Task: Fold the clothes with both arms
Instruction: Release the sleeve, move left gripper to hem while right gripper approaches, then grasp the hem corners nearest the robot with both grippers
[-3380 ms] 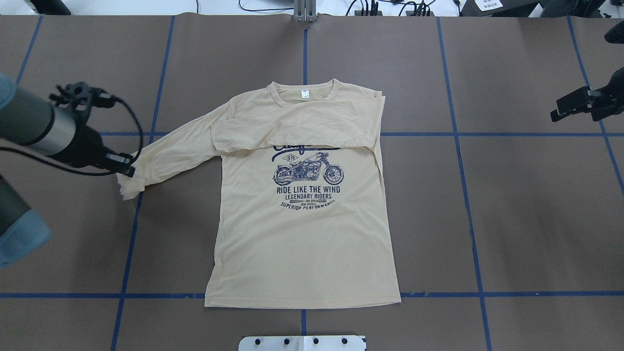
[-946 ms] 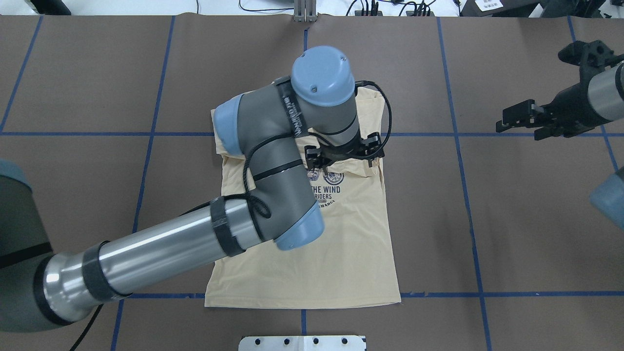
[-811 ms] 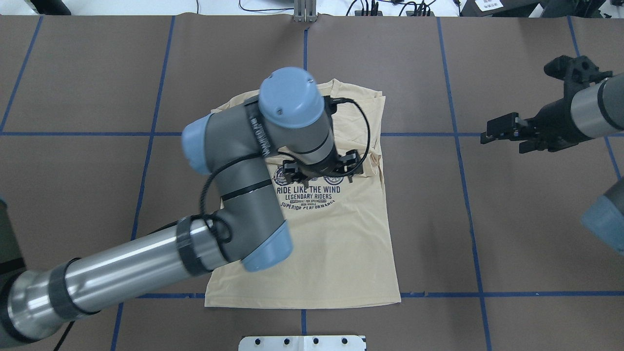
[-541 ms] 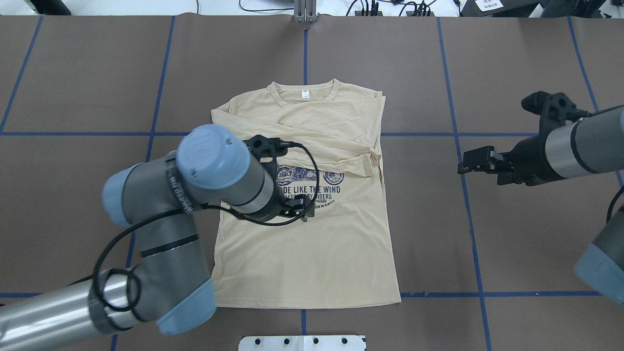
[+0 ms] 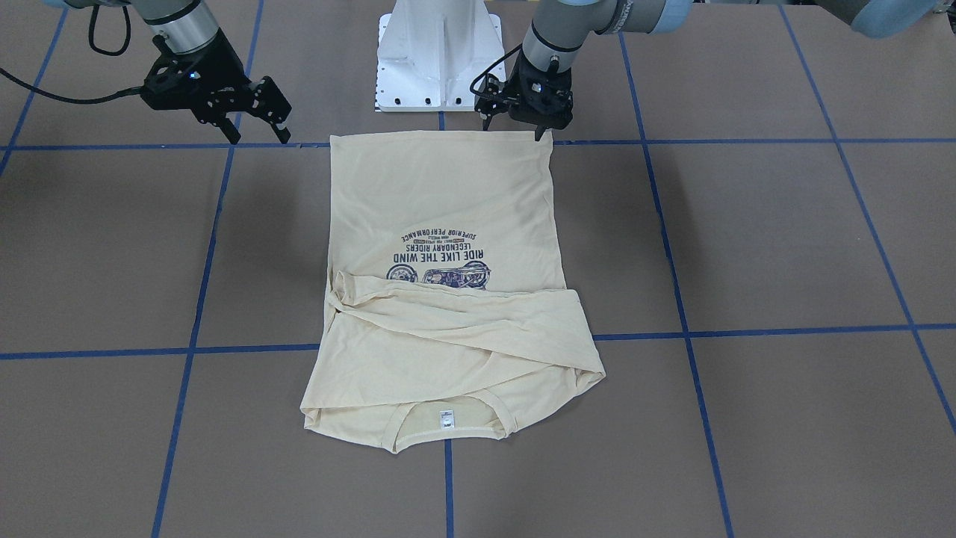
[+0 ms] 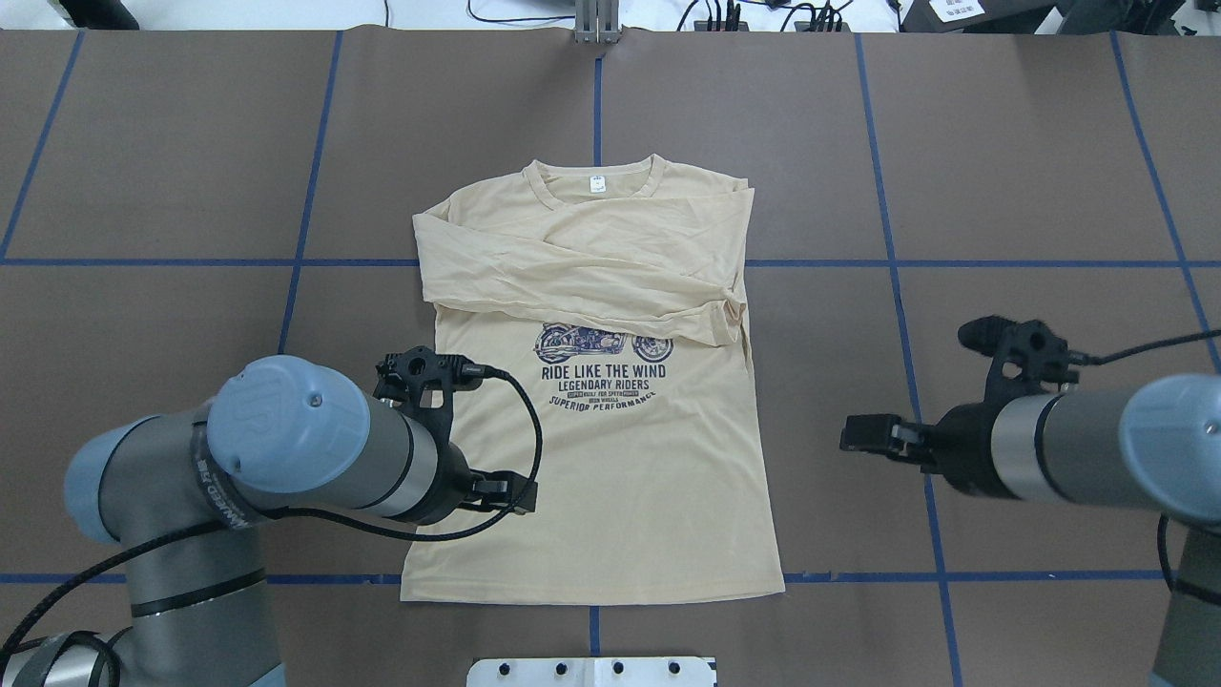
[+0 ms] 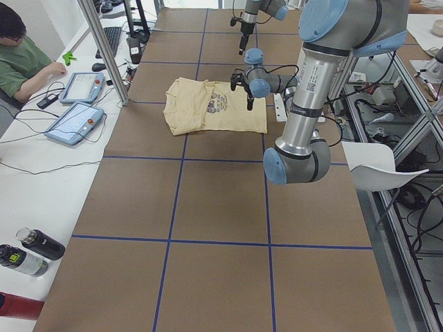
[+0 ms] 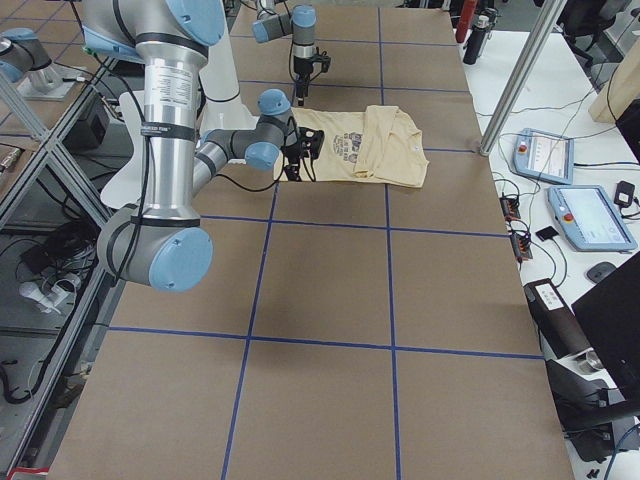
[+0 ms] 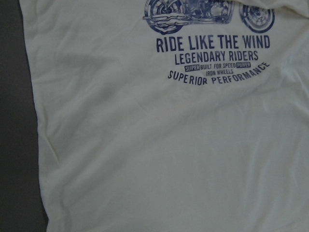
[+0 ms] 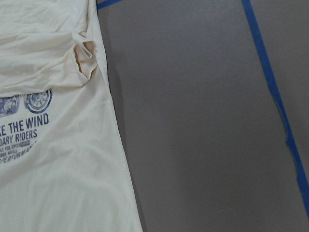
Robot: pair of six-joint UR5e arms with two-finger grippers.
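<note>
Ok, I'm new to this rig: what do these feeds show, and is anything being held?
A robot's left arm and right arm work at a brown table taped into blue squares. One camera looks down from behind the robot, one faces it, two watch from the table's ends, one rides each wrist. A cream long-sleeved T-shirt lies flat, print up, sleeves folded across its chest. The left tool hangs over the shirt's lower part, the right tool over bare table beside it. Both are open; nothing is held.

Sleeve folded; both arms repositioned.
The left sleeve (image 6: 572, 286), earlier spread sideways, now lies across the T-shirt (image 6: 610, 477) chest. The left gripper (image 6: 515, 493) has pulled back toward the hem corner, seemingly empty, and the right gripper (image 6: 858, 434) has swung in beside the opposite edge.
</note>
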